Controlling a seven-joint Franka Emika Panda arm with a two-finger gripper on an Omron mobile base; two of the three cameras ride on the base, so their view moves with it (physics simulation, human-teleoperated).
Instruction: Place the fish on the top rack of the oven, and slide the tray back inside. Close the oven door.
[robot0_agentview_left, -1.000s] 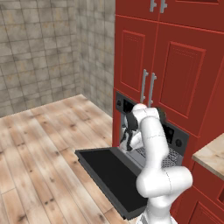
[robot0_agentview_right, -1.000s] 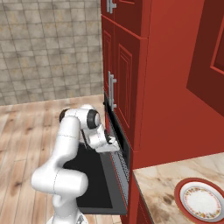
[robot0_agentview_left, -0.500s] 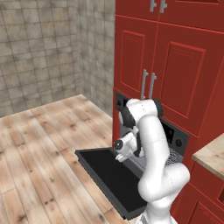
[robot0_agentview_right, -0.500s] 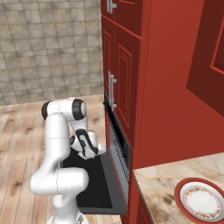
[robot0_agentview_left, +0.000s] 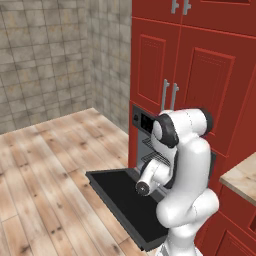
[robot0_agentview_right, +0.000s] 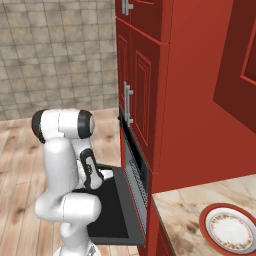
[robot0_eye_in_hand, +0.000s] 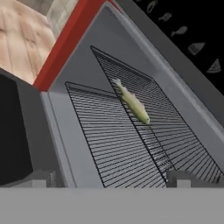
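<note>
Inside the oven (robot0_eye_in_hand: 78, 65), 2 wire racks sit at different levels; the fish (robot0_eye_in_hand: 131, 101) lies along the edge of the top rack (robot0_eye_in_hand: 162, 113), above the lower rack (robot0_eye_in_hand: 109, 140). Below, the oven door (robot0_agentview_left: 125, 200) hangs fully open and level. The gripper (robot0_eye_in_hand: 111, 180) faces the cavity, fingers spread apart and holding nothing. A red-rimmed plate (robot0_agentview_right: 231, 231) rests on the counter (robot0_agentview_right: 185, 215).

The pale olive fish (robot0_eye_in_hand: 132, 103) is lying along the top rack (robot0_eye_in_hand: 162, 122) inside the black oven (robot0_eye_in_hand: 175, 52), while the door (robot0_agentview_left: 125, 200) is hanging fully open and flat.
</note>
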